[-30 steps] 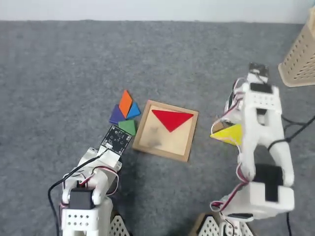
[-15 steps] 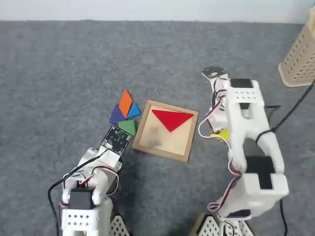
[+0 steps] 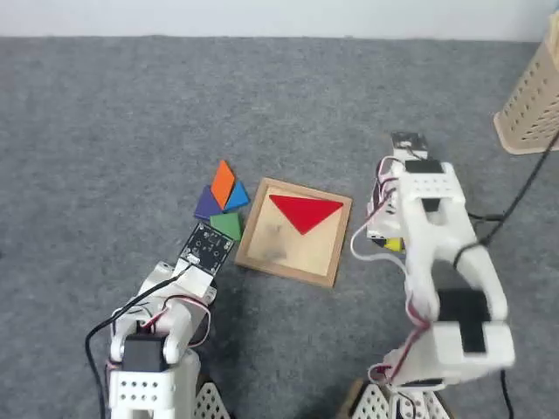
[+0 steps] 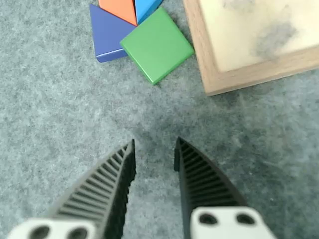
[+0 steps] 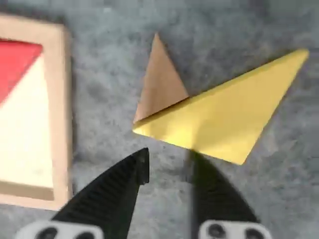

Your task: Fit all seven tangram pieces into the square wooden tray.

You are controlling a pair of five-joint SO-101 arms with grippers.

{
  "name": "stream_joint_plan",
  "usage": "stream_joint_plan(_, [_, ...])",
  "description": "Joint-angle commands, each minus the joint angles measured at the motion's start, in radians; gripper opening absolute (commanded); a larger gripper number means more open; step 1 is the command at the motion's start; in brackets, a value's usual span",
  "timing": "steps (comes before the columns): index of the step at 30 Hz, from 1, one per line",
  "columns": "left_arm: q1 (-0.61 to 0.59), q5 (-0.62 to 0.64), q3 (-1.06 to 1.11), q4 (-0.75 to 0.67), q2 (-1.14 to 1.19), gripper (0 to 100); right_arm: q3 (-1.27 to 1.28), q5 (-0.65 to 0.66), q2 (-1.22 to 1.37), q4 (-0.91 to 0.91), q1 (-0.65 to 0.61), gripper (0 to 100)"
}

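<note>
The square wooden tray (image 3: pixel 253 243) lies mid-table with a red triangle (image 3: pixel 304 211) in its far half. To its left sit an orange parallelogram (image 3: pixel 224 182), a blue triangle (image 3: pixel 237 195), a purple piece (image 3: pixel 206 204) and a green square (image 3: pixel 227 225). My left gripper (image 4: pixel 153 149) hovers open over bare carpet just short of the green square (image 4: pixel 157 45), beside the tray corner (image 4: pixel 239 74). My right gripper (image 5: pixel 168 162) is open just short of the near edge of a yellow triangle (image 5: pixel 229 119), which touches a brown triangle (image 5: pixel 160 84) right of the tray (image 5: pixel 61 114).
Grey carpet covers the table. A perforated beige basket (image 3: pixel 533 96) stands at the far right edge. The right arm (image 3: pixel 432 218) hides most of the yellow triangle (image 3: pixel 393 243) in the high view. Open carpet stretches behind the tray.
The right arm swung left toward the tray, then settled slightly back, and now covers the yellow triangle in the high view. The left arm and all pieces stayed put.
</note>
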Motion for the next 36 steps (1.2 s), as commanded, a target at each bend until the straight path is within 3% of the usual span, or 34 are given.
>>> stream_joint_plan(1, [-0.003,0.011,-0.012,-0.002,-0.021,12,0.038,0.046,-0.199,-0.076,-0.053,7.2])
stream_joint_plan(6, [-0.003,0.011,-0.012,-0.002,-0.021,12,0.052,0.048,-0.159,-0.183,-0.125,2.8])
stream_joint_plan(13, [-0.003,0.011,-0.012,-0.002,-0.021,12,-0.048,0.055,0.030,-0.242,0.030,0.6])
stream_joint_plan(20, [-0.003,0.011,-0.012,-0.002,-0.021,12,-0.068,0.058,0.139,-0.211,0.033,0.6])
stream_joint_plan(36, [-0.003,0.011,-0.012,-0.002,-0.021,12,0.173,0.308,-0.016,-0.162,0.039,0.6])
